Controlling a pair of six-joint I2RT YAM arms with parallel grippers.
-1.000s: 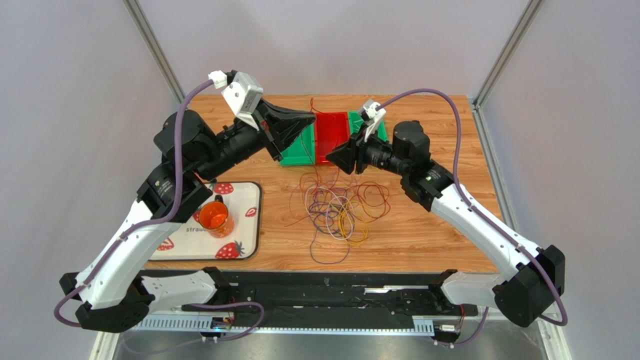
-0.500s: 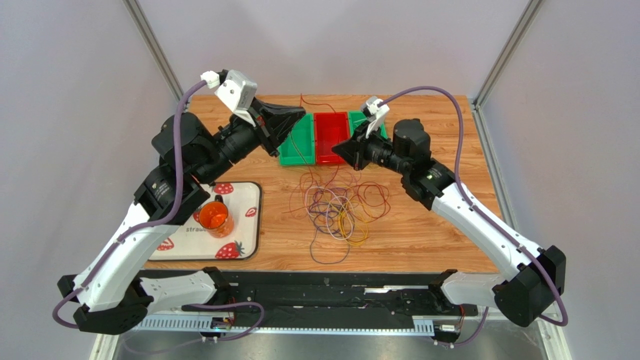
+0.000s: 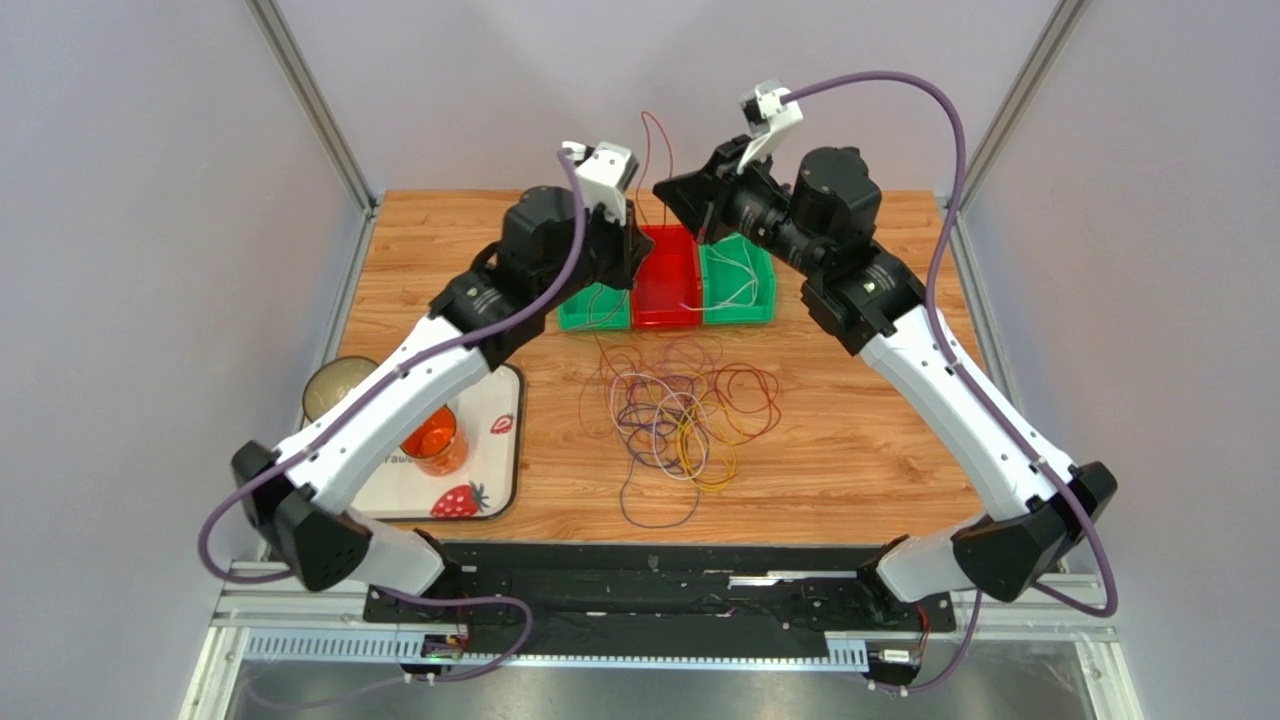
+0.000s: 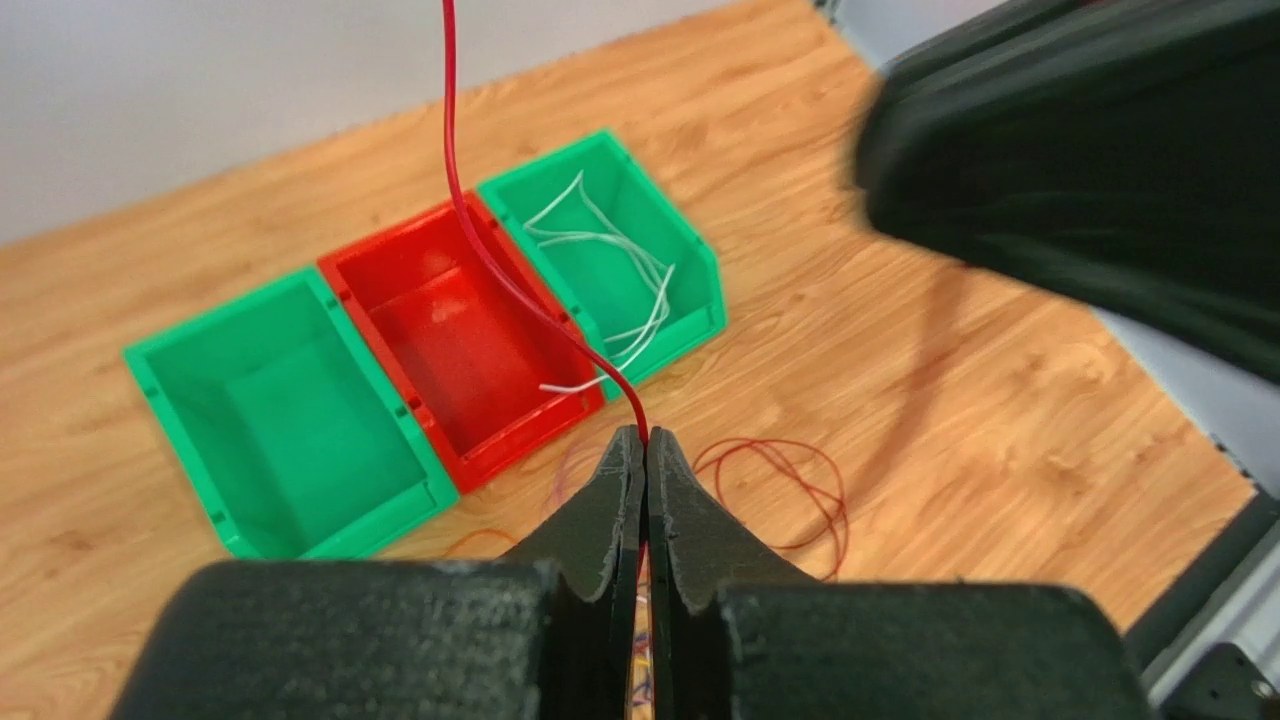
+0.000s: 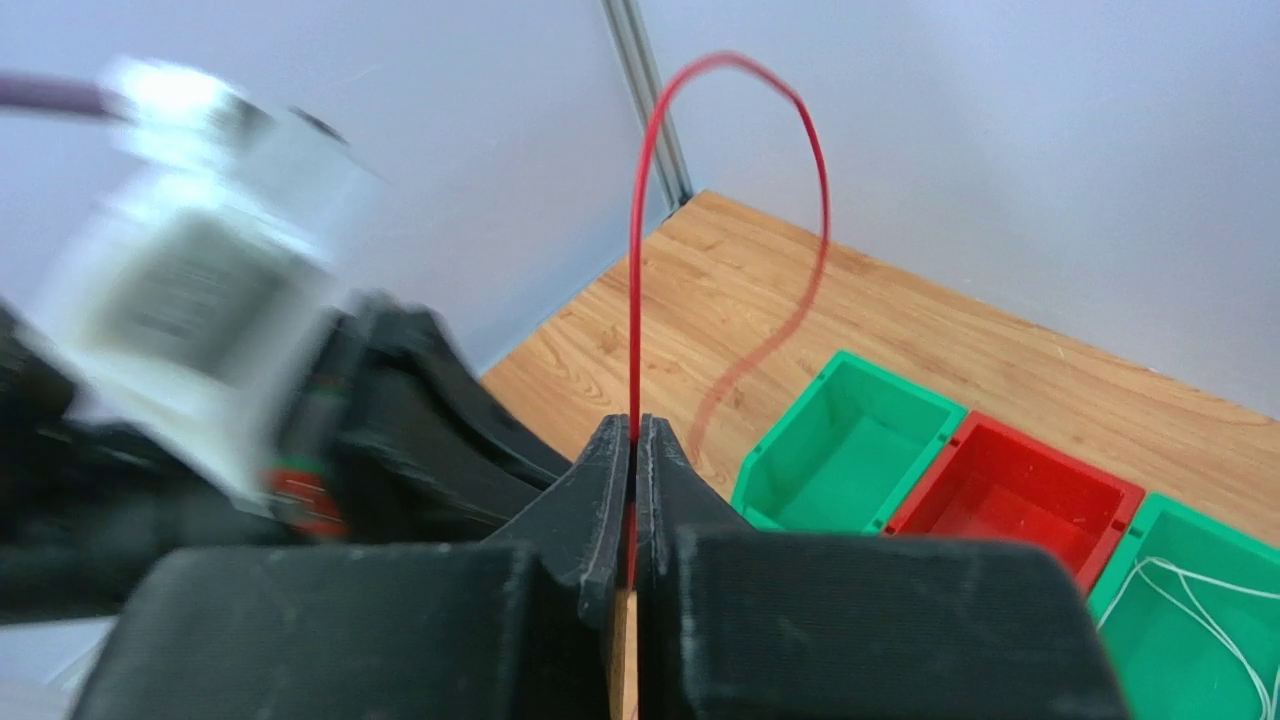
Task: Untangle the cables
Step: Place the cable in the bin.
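Note:
A tangle of thin cables [image 3: 676, 413] in purple, yellow, white and red-orange lies on the wooden table in front of the bins. One red cable [image 3: 646, 138] is lifted out of it and arcs between both grippers above the bins. My left gripper [image 4: 646, 438] is shut on the red cable [image 4: 496, 255], which runs up past the red bin [image 4: 451, 323]. My right gripper [image 5: 633, 429] is shut on the same red cable [image 5: 639, 225], which loops overhead. In the top view the left gripper [image 3: 630, 273] hangs over the bins and the right gripper [image 3: 666, 188] is raised beside it.
Three bins stand in a row at the back: green [image 3: 591, 312], red [image 3: 663, 293] and green [image 3: 739, 285]; the right one [image 4: 609, 255] holds white wires. A strawberry tray [image 3: 496, 450] with an orange cup [image 3: 428, 435] and a round tin [image 3: 337, 386] sit at the left.
The right arm rose, the left arm came down, and both moved toward the back. The left gripper swung right over the bins, the right gripper shut on the red cable, and that cable now arcs high between them.

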